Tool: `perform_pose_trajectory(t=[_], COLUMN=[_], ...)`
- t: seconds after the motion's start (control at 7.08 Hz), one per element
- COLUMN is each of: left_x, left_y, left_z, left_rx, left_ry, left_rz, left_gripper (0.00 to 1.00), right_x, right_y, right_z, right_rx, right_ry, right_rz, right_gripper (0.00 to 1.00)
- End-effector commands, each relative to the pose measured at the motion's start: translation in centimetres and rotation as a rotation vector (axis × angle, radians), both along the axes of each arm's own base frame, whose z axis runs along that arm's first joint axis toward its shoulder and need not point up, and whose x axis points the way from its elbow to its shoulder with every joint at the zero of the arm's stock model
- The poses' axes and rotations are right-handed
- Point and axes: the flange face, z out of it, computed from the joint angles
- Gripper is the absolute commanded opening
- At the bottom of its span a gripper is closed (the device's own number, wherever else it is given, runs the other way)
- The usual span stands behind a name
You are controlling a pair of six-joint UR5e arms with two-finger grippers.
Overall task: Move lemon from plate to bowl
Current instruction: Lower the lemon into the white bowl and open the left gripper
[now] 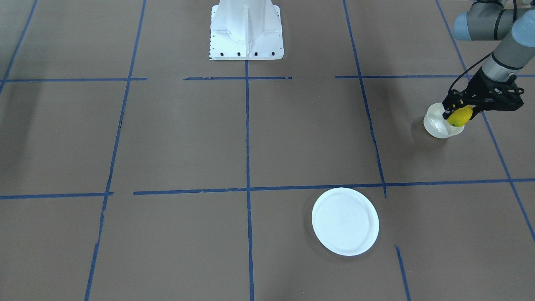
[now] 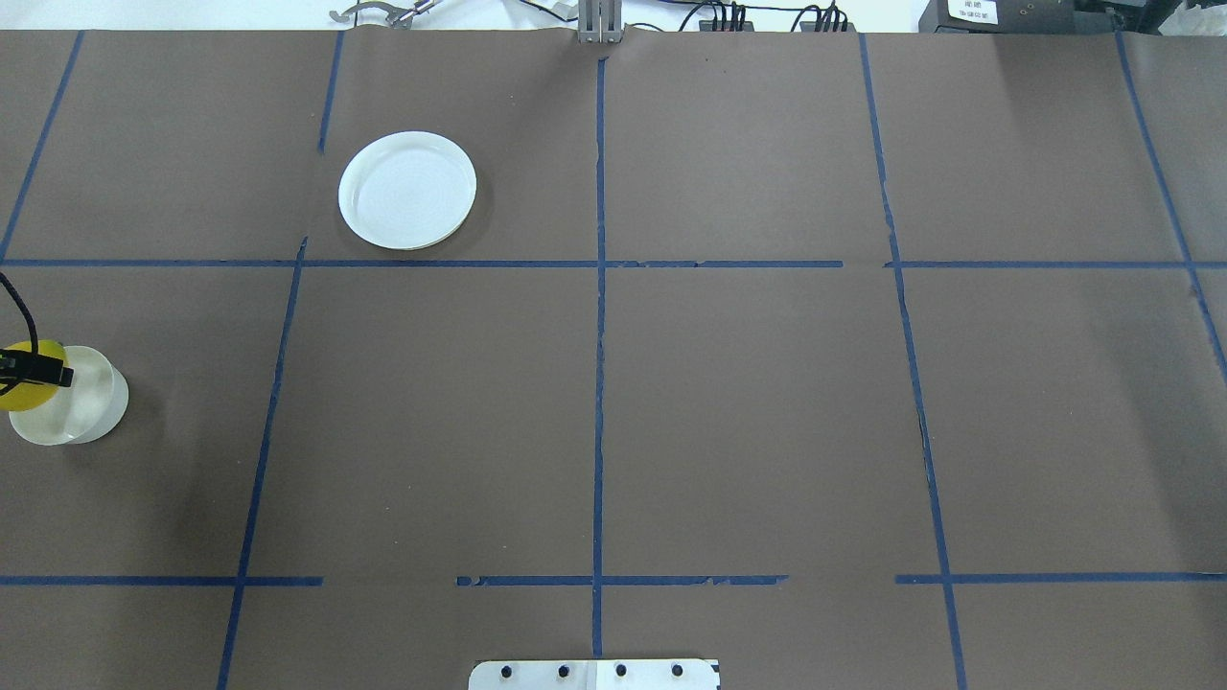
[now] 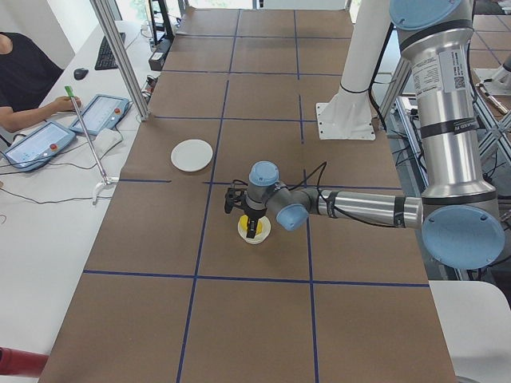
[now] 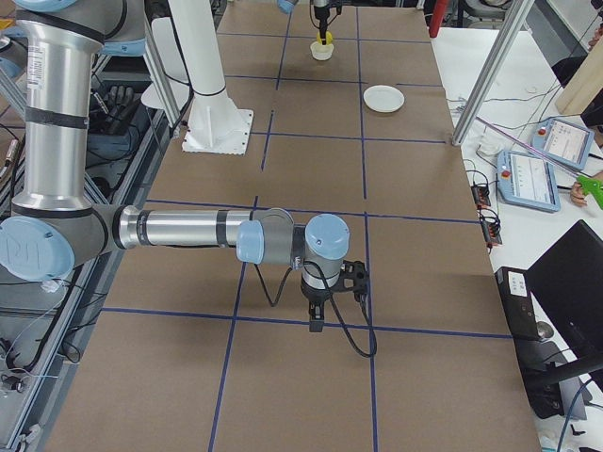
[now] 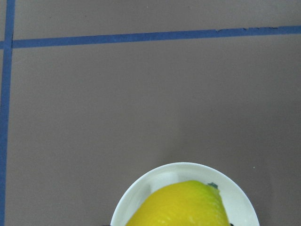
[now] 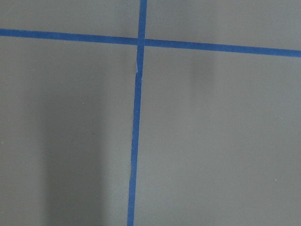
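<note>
My left gripper [image 1: 459,109] is opening and lets go of the yellow lemon [image 1: 459,116] just over the small off-white bowl [image 1: 434,125] at the table's left edge. The overhead view shows the lemon [image 2: 19,393] over the bowl's [image 2: 91,402] outer rim. In the left wrist view the lemon [image 5: 181,205] fills the bottom, with the bowl's rim [image 5: 141,186] beneath it. The flat white plate [image 1: 345,221] lies empty, also in the overhead view [image 2: 407,190]. My right gripper [image 4: 317,318] hangs close over the bare table; I cannot tell whether it is open or shut.
The robot's white base [image 1: 246,29] stands at the table's middle edge. Blue tape lines cross the brown table cover. Metal posts [image 3: 120,56] and operators' tablets [image 3: 100,113] stand beyond the far side of the table.
</note>
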Motion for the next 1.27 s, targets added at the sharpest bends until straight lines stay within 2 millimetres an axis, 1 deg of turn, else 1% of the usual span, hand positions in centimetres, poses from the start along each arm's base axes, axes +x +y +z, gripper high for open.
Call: perform_pose_trajectory(t=[0.0,0.14,0.28,0.42,0.57,0.71,0.85,0.99,1.13], left_x=[0.1,0.4,0.7,0.4,-1.2,-3.8,-5.5,-8.9,-12.1], left_y=[0.0,0.3,0.5,0.6,-0.4,-2.3,-4.4,-6.9,-8.3], left_z=[0.0,-0.2,-1.1,-1.1,-1.1,-1.6,-2.2,-3.2,-3.3], left_rx=[0.002,-0.024,0.013,0.050,0.066,0.115,0.149,0.154,0.167], left_ry=[0.003,0.034,0.060,0.071,0.052,0.025,-0.016,-0.056,-0.095], left_rz=[0.009,0.042,0.114,0.192,0.193,0.189,0.221,0.208,0.232], left_gripper=[1.00,1.00,1.00,1.00,1.00,1.00,1.00,1.00,1.00], right_x=[0.0,0.0,0.0,0.0,0.0,0.0,0.0,0.0,0.0], right_y=[0.0,0.0,0.0,0.0,0.0,0.0,0.0,0.0,0.0], right_z=[0.0,0.0,0.0,0.0,0.0,0.0,0.0,0.0,0.0], right_rx=[0.000,0.000,0.000,0.000,0.000,0.000,0.000,0.000,0.000], right_ry=[0.000,0.000,0.000,0.000,0.000,0.000,0.000,0.000,0.000], right_rz=[0.000,0.000,0.000,0.000,0.000,0.000,0.000,0.000,0.000], right_gripper=[1.00,1.00,1.00,1.00,1.00,1.00,1.00,1.00,1.00])
